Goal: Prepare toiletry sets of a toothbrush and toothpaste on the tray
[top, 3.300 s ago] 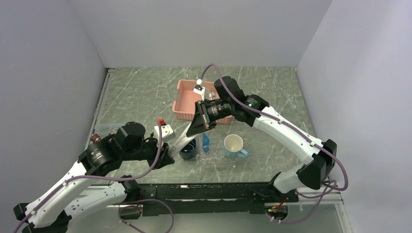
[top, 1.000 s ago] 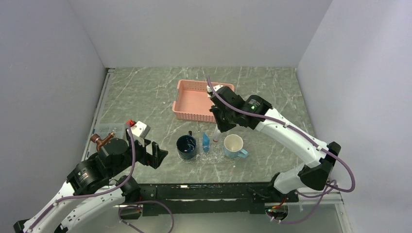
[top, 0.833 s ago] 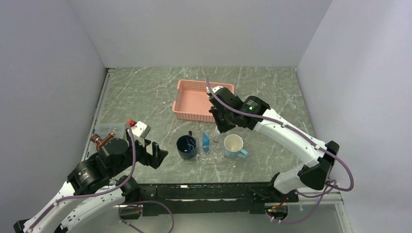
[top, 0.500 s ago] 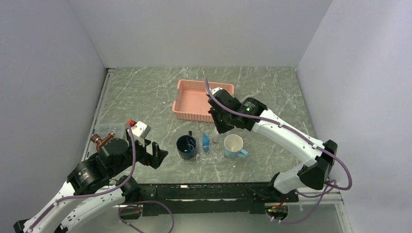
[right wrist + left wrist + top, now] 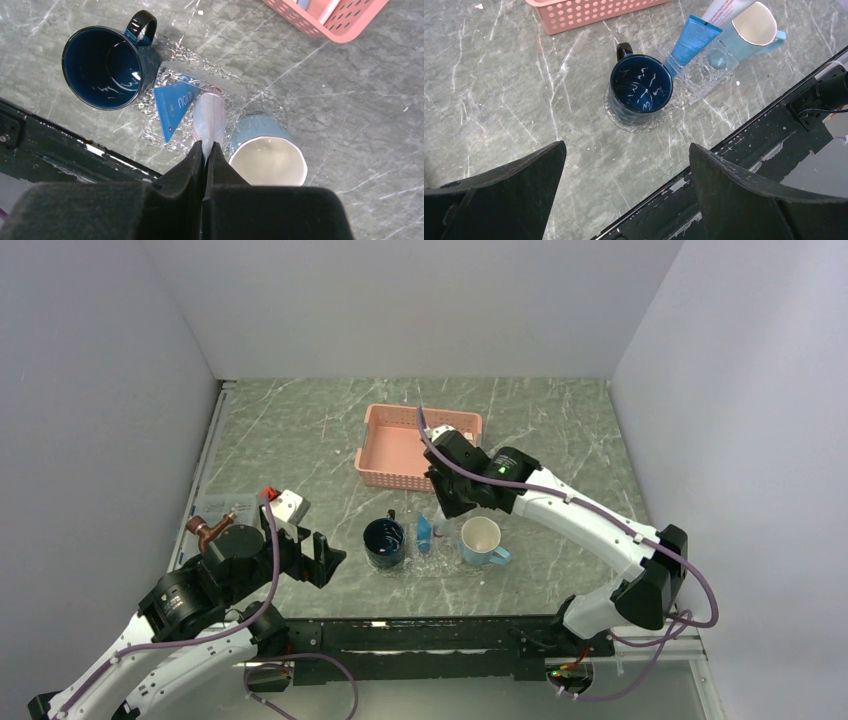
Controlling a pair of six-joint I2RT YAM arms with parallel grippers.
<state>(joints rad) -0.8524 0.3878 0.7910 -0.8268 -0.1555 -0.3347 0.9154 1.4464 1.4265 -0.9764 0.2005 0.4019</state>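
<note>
Tube (image 5: 210, 117), pale and flat, pinched in right tool (image 5: 205, 146) over knobbly clear tray (image 5: 240, 97); left tool (image 5: 626, 147) wide apart.

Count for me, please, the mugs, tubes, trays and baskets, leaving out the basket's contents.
Mugs: 2 (dark blue mug, light blue mug)
Tubes: 2 (blue toothpaste tube, white tube in right gripper)
clear tray: 1
pink basket: 1
Total: 6

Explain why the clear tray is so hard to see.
Top external view: tray nearly melts into the marble, only faint glints. Right wrist view: its texture sparkles sharply, though the right gripper on the pale tube blurs dark. Left wrist view: left gripper equally dark.
</note>
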